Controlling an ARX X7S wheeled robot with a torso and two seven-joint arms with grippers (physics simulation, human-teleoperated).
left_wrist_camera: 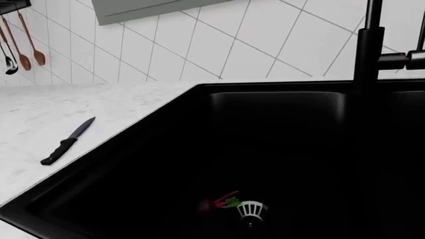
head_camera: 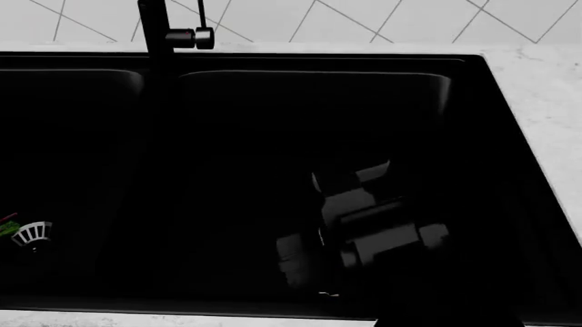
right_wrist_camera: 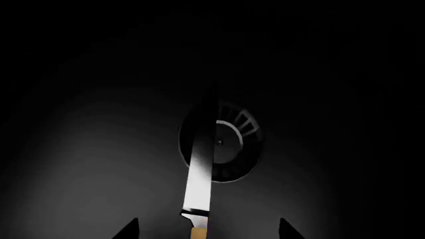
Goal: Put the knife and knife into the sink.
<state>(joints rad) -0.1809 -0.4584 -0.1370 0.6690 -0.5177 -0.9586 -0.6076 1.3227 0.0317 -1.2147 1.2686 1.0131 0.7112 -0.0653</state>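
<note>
The right gripper [right_wrist_camera: 207, 230] is open over the tan-handled knife [right_wrist_camera: 199, 174] in the sink [head_camera: 473, 65], blade lying over the right basin's drain strainer [right_wrist_camera: 232, 134]; only the right wrist view shows this. The head view shows just the dark right arm [head_camera: 373, 218] there. Only the left wrist view shows the black-handled knife [left_wrist_camera: 67, 142], on the counter [left_wrist_camera: 40, 109] beside the sink. The left gripper is unseen.

The head camera is looking steeply down into the sink [head_camera: 473, 61]. The left wrist camera is viewing it obliquely from farther off — sharing the faucet [left_wrist_camera: 369, 45] and one strainer [left_wrist_camera: 251, 209]. The right wrist camera is peering close at the basin floor.
</note>
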